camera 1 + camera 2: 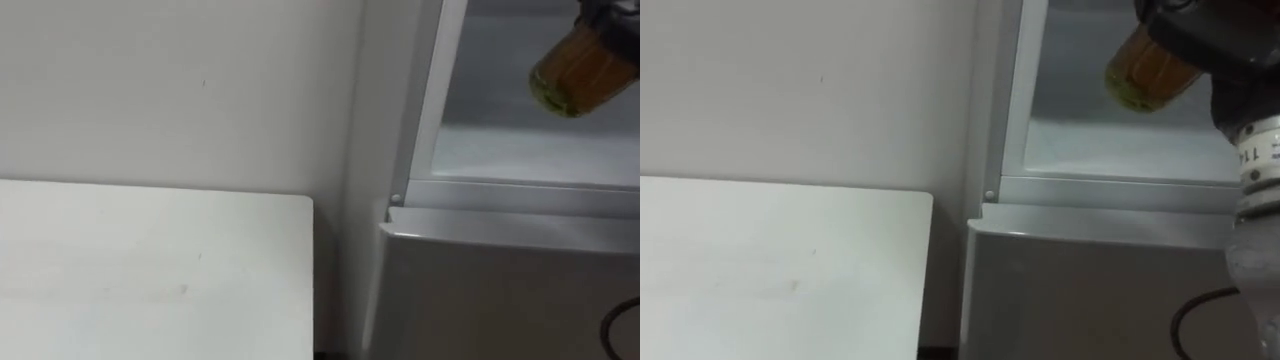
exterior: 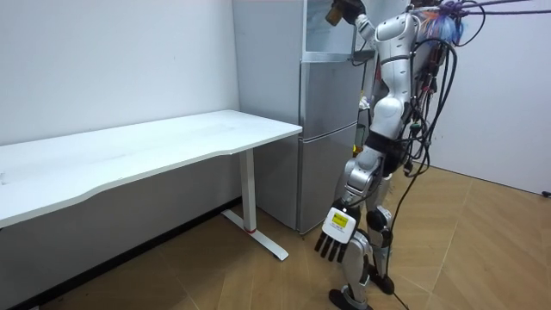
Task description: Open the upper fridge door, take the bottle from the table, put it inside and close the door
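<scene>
Left eye view: I see a clear plastic bottle of amber liquid [image 1: 582,68] up in the air, tilted, inside the open upper compartment of the tall grey fridge [image 1: 500,290], above the compartment's floor. The white rectangular table [image 1: 150,270] is left of the fridge.
Right eye view: my right hand [image 1: 1200,35] has its fingers wrapped round the bottle.
Room view: my left hand [image 2: 334,237] hangs by the thigh, fingers loose and holding nothing.
</scene>
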Tool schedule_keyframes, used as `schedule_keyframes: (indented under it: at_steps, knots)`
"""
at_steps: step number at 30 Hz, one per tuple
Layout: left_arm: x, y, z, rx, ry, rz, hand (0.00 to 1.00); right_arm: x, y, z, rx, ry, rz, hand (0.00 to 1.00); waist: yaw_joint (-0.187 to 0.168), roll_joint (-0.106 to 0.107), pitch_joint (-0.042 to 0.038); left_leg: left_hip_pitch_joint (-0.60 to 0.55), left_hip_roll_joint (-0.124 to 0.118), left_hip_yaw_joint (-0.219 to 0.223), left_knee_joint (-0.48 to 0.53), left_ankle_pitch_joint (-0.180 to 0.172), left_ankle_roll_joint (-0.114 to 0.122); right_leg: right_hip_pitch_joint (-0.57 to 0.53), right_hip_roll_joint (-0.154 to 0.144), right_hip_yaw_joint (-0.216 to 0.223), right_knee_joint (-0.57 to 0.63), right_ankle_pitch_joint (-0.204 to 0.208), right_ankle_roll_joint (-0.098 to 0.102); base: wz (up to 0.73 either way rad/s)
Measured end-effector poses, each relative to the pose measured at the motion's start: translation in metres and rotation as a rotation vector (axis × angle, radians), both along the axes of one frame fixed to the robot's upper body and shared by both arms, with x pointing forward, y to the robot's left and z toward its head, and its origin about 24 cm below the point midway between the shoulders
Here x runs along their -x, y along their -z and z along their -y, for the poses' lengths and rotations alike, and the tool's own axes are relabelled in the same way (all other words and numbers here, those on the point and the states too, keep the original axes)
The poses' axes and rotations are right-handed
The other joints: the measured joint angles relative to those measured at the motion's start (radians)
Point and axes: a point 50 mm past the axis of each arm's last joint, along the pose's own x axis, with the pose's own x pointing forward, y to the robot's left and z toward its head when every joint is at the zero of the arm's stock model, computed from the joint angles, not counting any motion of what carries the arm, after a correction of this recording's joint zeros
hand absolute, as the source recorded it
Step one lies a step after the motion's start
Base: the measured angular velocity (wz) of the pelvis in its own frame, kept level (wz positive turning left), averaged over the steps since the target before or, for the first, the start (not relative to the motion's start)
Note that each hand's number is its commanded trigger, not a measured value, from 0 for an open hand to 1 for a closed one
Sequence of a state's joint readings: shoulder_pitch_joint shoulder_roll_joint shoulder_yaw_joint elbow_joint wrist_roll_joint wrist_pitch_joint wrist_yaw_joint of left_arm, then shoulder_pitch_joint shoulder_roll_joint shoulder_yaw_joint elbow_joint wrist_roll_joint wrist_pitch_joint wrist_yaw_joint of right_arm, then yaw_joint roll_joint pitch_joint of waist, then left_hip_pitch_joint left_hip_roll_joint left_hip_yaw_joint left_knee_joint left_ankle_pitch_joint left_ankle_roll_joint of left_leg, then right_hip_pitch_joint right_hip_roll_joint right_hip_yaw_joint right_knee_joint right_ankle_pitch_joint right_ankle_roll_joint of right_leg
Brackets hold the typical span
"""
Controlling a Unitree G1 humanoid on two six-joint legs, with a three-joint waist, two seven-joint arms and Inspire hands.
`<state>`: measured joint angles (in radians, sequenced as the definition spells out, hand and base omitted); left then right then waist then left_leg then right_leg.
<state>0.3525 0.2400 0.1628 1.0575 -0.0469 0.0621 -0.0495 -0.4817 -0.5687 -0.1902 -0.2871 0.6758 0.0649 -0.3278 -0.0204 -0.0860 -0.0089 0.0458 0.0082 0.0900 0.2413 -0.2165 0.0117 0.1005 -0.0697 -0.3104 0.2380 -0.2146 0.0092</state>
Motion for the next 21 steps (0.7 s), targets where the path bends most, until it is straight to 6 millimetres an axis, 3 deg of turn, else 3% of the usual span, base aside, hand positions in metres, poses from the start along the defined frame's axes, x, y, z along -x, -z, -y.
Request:
schedule_keyframes:
  at_steps: [5, 8, 15, 21]
  knots:
    - [-0.001, -0.001, 0.000, -0.002, 0.007, 0.016, 0.00, -0.007, 0.020, 0.011, -0.048, 0.013, -0.095, 1.00, -0.001, -0.001, 0.0014, 0.000, -0.001, -0.010, 0.000, 0.000, 0.000, 0.005, 0.000, -0.007, 0.000, 0.000, 0.000, 0.02]
    - [-0.005, -0.002, 0.000, -0.005, 0.021, 0.029, 0.00, -0.015, 0.035, 0.022, -0.061, 0.069, -0.165, 1.00, 0.018, -0.004, 0.0063, -0.002, -0.001, -0.012, -0.003, -0.001, -0.001, -0.001, 0.001, -0.004, 0.000, 0.000, 0.000, -0.04]
    - [-0.003, -0.003, -0.003, -0.011, 0.000, 0.034, 0.00, -0.027, 0.064, 0.044, -0.109, 0.145, -0.303, 1.00, 0.045, -0.011, 0.0073, -0.018, 0.001, -0.008, 0.018, -0.004, -0.002, -0.016, 0.003, -0.001, 0.003, 0.000, 0.000, 0.00]
    - [0.003, -0.004, -0.003, -0.011, -0.013, 0.022, 0.00, -0.035, 0.057, 0.055, -0.142, 0.205, -0.301, 1.00, 0.054, -0.017, 0.0080, -0.018, 0.001, -0.009, 0.015, -0.005, -0.001, -0.014, 0.001, -0.013, 0.004, 0.000, 0.000, 0.01]
